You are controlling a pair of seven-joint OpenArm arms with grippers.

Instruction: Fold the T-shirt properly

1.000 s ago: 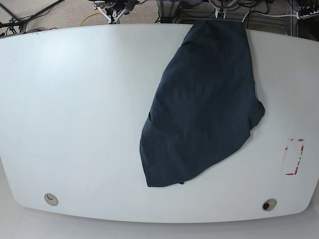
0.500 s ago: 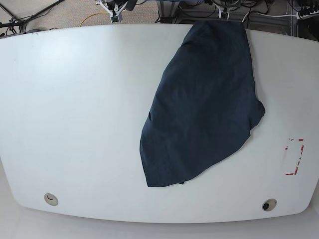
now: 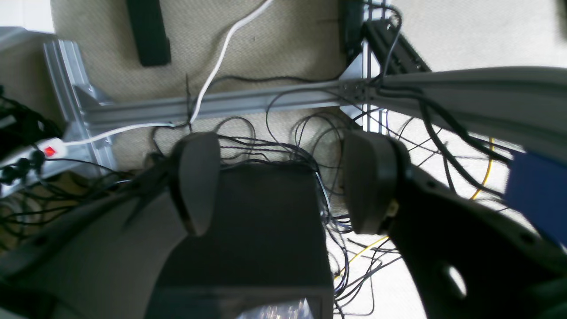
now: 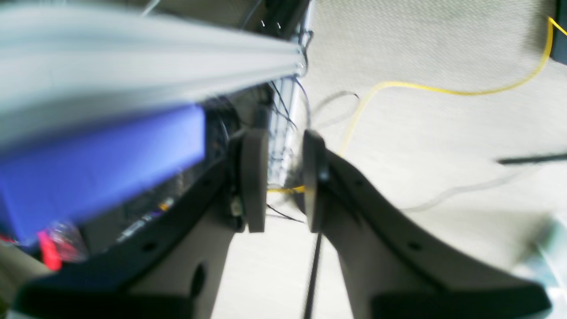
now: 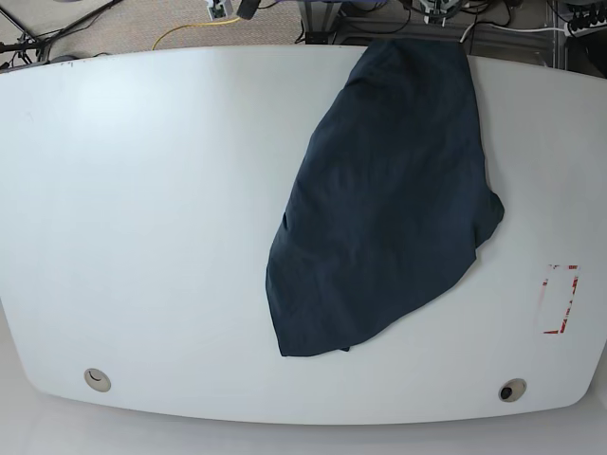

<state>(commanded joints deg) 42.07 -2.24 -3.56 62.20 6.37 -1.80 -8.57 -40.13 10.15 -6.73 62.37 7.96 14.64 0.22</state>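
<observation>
A: Item one, the T-shirt [image 5: 389, 199]; condition and place?

B: Dark navy, unfolded, lying as one slanted mass right of centre on the white tabletop [image 5: 142, 209]; upper end draped over the far rim, lower end a blunt corner near the front edge; one lobe juts out on the base view's right, possibly a sleeve; hem and collar cannot be told apart from here.

A: Step in hand, and how to do it well?

B: By my judgement, the first reach, nothing folded yet; best to draw the cloth fully onto the tabletop and spread it flat before any fold; take it at two corners well apart, one arm each, pinching only the top layer edge; pull outward evenly so creases run out rather than bunch; keep the overhanging end from sliding off the far rim.

A: Item two, the left end effector [image 3: 283, 181]?

B: Fingers set wide apart, nothing between them; it points down past the table's edge at carpet, aluminium framing [image 3: 212, 106] and loose cables [image 3: 292, 146]; touching nothing.

A: Item three, the right end effector [image 4: 277, 179]?

B: Fingers close, a narrow gap showing between the pads, empty; view blurred; over carpet with a yellow cable [image 4: 425, 88] beyond; touching nothing.

A: Either near the shirt?

B: Neither shows in the base view over the tabletop; both well apart from the cloth.
</observation>
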